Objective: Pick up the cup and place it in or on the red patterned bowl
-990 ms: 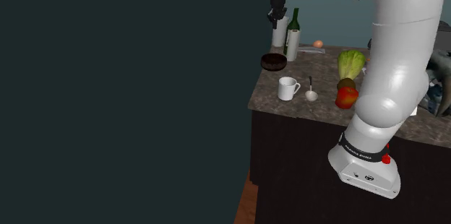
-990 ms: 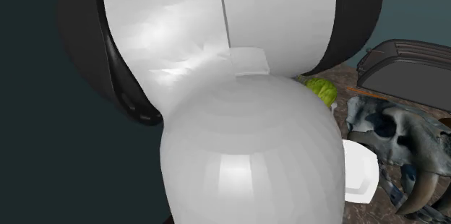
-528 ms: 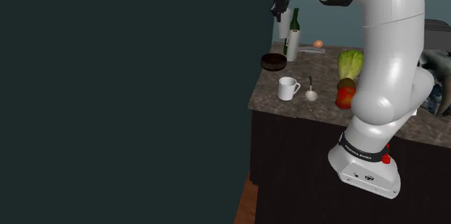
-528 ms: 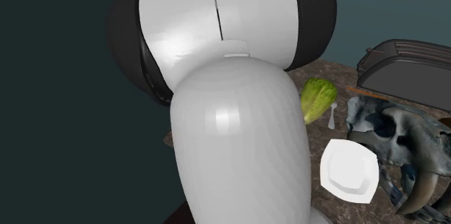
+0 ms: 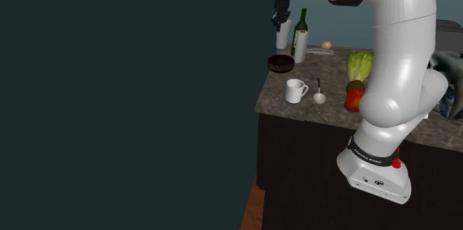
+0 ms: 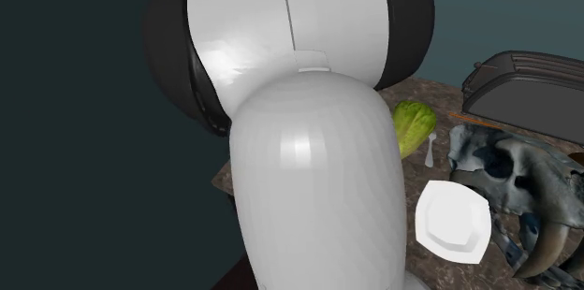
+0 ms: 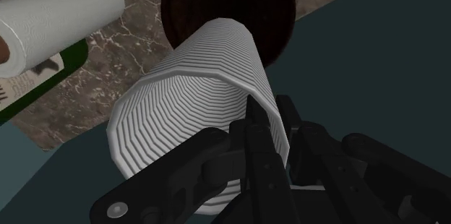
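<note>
Pincer [image 5: 276,24] hung above the ribbed white cup [image 5: 283,41]; couldn't tell if it was open or closed. Cup stood just behind the dark bowl [image 5: 280,62], wine bottle [image 5: 300,35] close by. An off-centre descent could've tipped the cup into the bottle.

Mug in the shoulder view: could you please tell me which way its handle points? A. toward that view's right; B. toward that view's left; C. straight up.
A: the handle sticks out of the mug on its side toward that view's right.
</note>
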